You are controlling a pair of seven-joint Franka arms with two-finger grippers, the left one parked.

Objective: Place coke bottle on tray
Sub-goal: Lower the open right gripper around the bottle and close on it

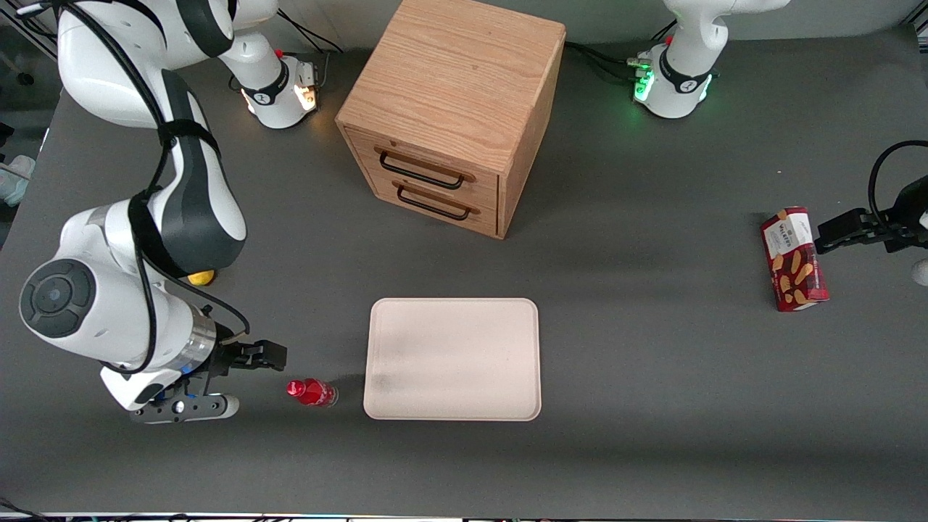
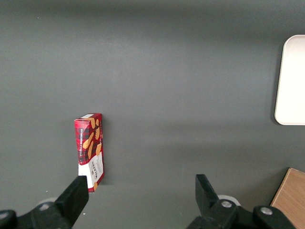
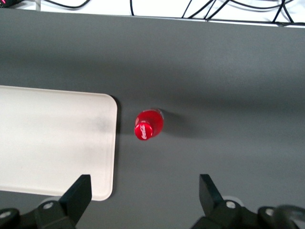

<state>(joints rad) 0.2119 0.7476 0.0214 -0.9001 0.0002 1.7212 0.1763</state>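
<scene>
The bottle [image 1: 312, 392] stands on the surface [image 1: 652, 406] just beside the tray [image 1: 453, 359], the gripper [image 1: 250, 377] near it toward the working arm's end, the cabinet [image 1: 449, 109] farther from the front camera.

The front view looks down steeply from high above the table's [image 1: 652, 406] near edge and takes in the whole top, both arm bases included.

The right wrist view looks straight down from close above, past the gripper [image 3: 143, 200] with its fingers spread wide. It covers the bottle [image 3: 148, 125] and one end of the tray [image 3: 57, 143], both also in the front view.

The left wrist view looks down from close range at the box [image 2: 89, 151]. It shares a tray corner [image 2: 289, 81] and the cabinet [image 2: 291, 200] with the front view.
</scene>
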